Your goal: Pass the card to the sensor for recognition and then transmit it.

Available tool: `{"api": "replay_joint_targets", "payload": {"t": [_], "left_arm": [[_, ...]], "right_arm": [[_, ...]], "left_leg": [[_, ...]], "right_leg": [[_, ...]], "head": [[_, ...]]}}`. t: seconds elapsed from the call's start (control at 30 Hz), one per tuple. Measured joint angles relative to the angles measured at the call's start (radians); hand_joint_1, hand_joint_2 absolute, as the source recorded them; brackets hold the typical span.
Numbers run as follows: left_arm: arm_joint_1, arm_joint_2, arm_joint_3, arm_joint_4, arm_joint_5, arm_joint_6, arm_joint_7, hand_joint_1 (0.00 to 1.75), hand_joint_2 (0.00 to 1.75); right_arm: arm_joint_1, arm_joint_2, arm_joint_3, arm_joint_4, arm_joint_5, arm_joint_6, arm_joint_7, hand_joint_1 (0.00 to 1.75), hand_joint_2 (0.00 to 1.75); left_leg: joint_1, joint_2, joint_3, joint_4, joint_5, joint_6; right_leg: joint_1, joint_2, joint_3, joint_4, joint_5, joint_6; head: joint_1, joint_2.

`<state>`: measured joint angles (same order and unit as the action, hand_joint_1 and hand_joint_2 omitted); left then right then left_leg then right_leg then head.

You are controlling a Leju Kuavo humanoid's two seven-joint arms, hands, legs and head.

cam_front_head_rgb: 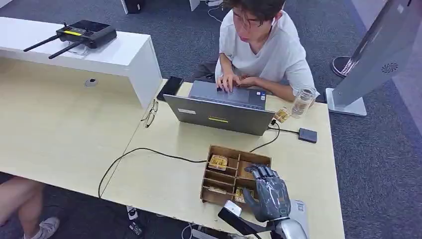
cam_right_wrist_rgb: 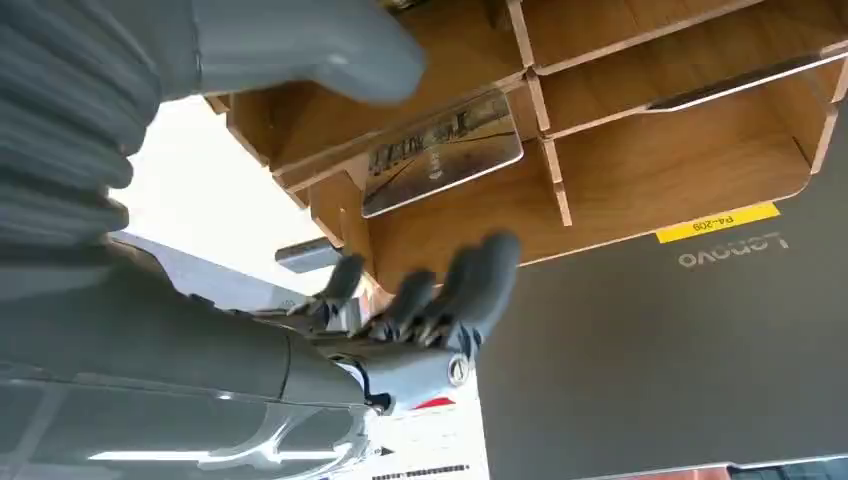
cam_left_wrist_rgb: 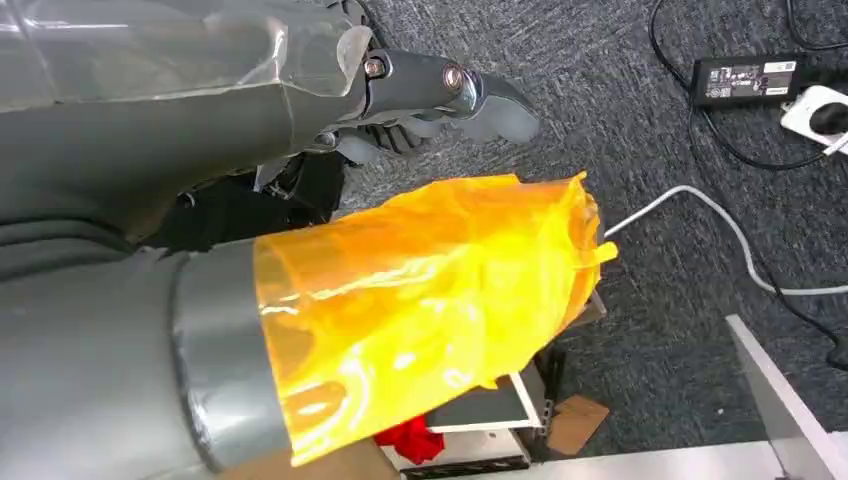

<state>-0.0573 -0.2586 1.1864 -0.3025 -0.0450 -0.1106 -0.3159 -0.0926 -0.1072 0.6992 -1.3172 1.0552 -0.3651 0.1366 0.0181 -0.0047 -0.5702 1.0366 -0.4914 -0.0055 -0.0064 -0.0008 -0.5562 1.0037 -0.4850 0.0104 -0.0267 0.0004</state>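
A wooden compartment tray point(cam_front_head_rgb: 205, 174) sits near the table's front edge and holds several tan cards, one of them point(cam_front_head_rgb: 218, 162) in a far-left slot. My right hand point(cam_front_head_rgb: 269, 192) hovers over the tray's right side, fingers spread and holding nothing. In the right wrist view a shiny card point(cam_right_wrist_rgb: 440, 155) lies tilted in a slot of the tray point(cam_right_wrist_rgb: 640, 60), between my thumb point(cam_right_wrist_rgb: 300, 45) and my fingers point(cam_right_wrist_rgb: 440, 300), untouched. A small dark sensor box point(cam_front_head_rgb: 307, 135) lies on the table right of the laptop point(cam_front_head_rgb: 219, 112). My left hand point(cam_left_wrist_rgb: 440, 95) hangs above the carpet, empty.
A person types on the laptop across the table. A glass jar point(cam_front_head_rgb: 302, 101) and a loose card point(cam_front_head_rgb: 281, 115) stand beside it; a phone point(cam_front_head_rgb: 170, 87) and glasses point(cam_front_head_rgb: 151, 113) lie to its left. A black cable point(cam_front_head_rgb: 149, 151) crosses the table. A grey stand point(cam_front_head_rgb: 383, 55) is at right.
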Motion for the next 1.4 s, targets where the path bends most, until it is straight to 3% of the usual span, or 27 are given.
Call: {"api": "replay_joint_targets", "payload": {"t": [0.17, 0.43, 0.5, 0.8, 0.87, 0.9, 0.93, 1.4], "left_arm": [[0.000, 0.000, 0.000, 0.000, 0.000, 0.000, 0.000, 0.00, 0.00], [0.000, 0.000, 0.000, 0.000, 0.006, -0.003, 0.000, 0.00, 0.00], [0.000, 0.000, 0.000, 0.000, 0.006, -0.004, -0.001, 0.00, 0.00], [0.000, 0.000, 0.000, 0.000, 0.009, -0.006, -0.002, 0.00, 0.00], [0.000, 0.000, 0.000, 0.000, 0.012, -0.006, -0.002, 0.00, 0.00], [0.000, 0.000, 0.000, 0.000, 0.013, -0.006, -0.002, 0.00, 0.00], [0.000, 0.000, 0.000, 0.000, 0.015, -0.006, -0.003, 0.00, 0.00], [0.000, 0.000, 0.000, 0.000, 0.015, -0.006, -0.003, 0.00, 0.00]], "right_arm": [[0.000, 0.001, 0.000, 0.002, 0.000, 0.006, 0.000, 1.34, 1.75], [0.000, 0.001, 0.000, 0.002, 0.000, 0.018, 0.000, 1.29, 1.75], [0.000, 0.001, 0.000, 0.002, -0.001, 0.018, 0.000, 1.38, 1.75], [0.000, 0.001, 0.000, 0.002, -0.005, 0.018, 0.000, 1.36, 1.75], [0.000, 0.001, 0.000, 0.001, -0.005, 0.016, 0.000, 1.29, 1.75], [0.000, 0.001, 0.000, -0.002, -0.005, 0.015, -0.001, 0.75, 1.75], [0.001, 0.001, 0.000, -0.008, -0.004, 0.013, -0.001, 0.02, 1.75], [0.001, 0.001, 0.011, -0.038, -0.004, 0.016, -0.002, 0.00, 1.75]], "left_leg": [[0.000, 0.000, 0.000, 0.000, 0.000, 0.000], [0.000, 0.000, 0.000, 0.000, 0.000, 0.000], [0.000, 0.000, 0.000, 0.000, 0.000, 0.000], [0.000, 0.000, 0.000, 0.000, 0.000, 0.000], [0.000, 0.000, 0.000, 0.000, 0.000, 0.000], [0.000, 0.000, 0.000, 0.000, 0.000, 0.000], [0.000, 0.000, 0.000, 0.000, 0.000, 0.000], [0.000, 0.000, 0.000, 0.000, 0.000, 0.000]], "right_leg": [[0.000, 0.000, 0.000, 0.000, 0.000, 0.000], [0.000, 0.000, 0.000, 0.000, 0.000, 0.000], [0.000, 0.000, 0.000, 0.000, 0.000, 0.000], [0.000, 0.000, 0.000, 0.000, 0.000, 0.000], [0.000, 0.000, 0.000, 0.000, 0.000, 0.000], [0.000, 0.000, 0.000, 0.000, 0.000, 0.000], [0.000, 0.000, 0.000, 0.000, 0.000, 0.000], [0.000, 0.000, 0.000, 0.000, 0.000, 0.000]], "head": [[0.000, 0.000], [0.000, 0.000], [0.000, 0.000], [0.000, 0.000], [0.000, 0.000], [0.000, 0.000], [0.000, 0.000], [0.000, 0.000]]}}
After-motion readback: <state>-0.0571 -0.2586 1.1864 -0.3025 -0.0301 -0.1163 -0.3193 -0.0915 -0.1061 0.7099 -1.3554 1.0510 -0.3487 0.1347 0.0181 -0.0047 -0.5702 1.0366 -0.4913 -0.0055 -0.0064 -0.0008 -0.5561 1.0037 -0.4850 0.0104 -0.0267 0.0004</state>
